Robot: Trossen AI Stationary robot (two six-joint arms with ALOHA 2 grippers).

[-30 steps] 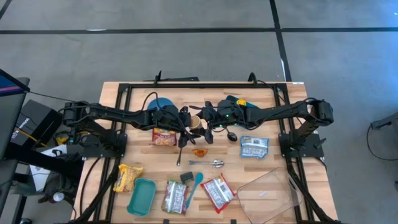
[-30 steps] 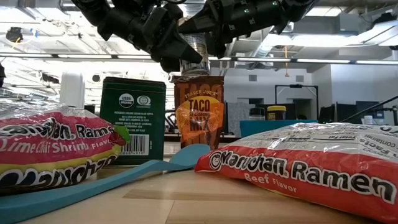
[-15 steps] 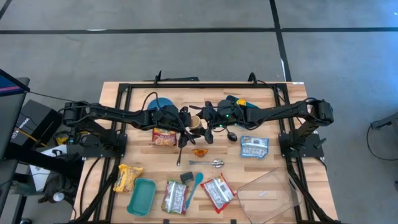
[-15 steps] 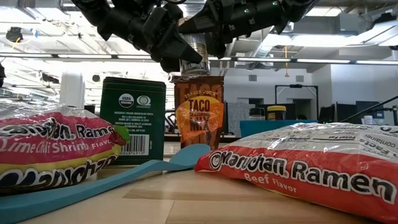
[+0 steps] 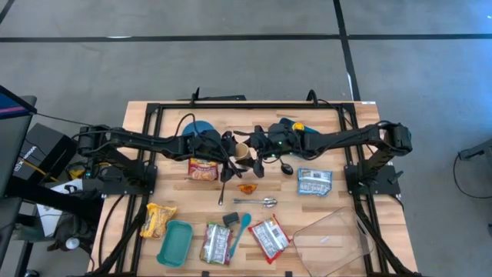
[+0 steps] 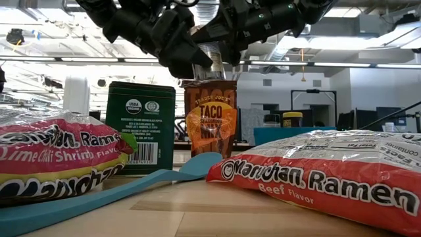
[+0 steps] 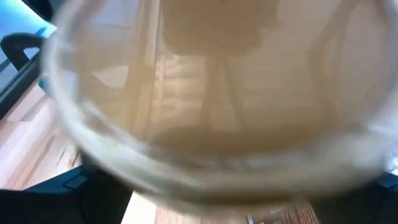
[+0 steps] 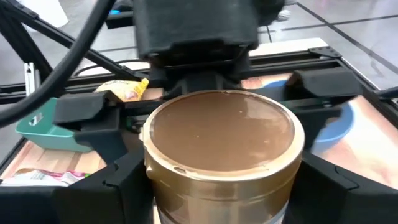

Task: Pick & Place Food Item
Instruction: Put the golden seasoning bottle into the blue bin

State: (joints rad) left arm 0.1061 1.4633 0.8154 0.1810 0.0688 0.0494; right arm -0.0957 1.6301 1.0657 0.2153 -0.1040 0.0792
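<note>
A robotics lab is indicated — a framed wooden tabletop (image 5: 173, 115) is set on bare grey floor (image 5: 231, 69), with open-plan ceiling lights (image 6: 368, 64) behind.

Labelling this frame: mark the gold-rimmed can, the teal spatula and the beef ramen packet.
gold-rimmed can (image 8: 224, 134), right wrist view, brown lid centre.
teal spatula (image 6: 197, 164), low view, blade.
beef ramen packet (image 6: 316, 174), low view, red printed front.

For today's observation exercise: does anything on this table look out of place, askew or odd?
One oddity: a gold-rimmed jar hangs in the air at the table's centre, between the left gripper and the right gripper, both at it at once. The ramen packets lie at loose angles. Nothing looks spilled or damaged.
</note>
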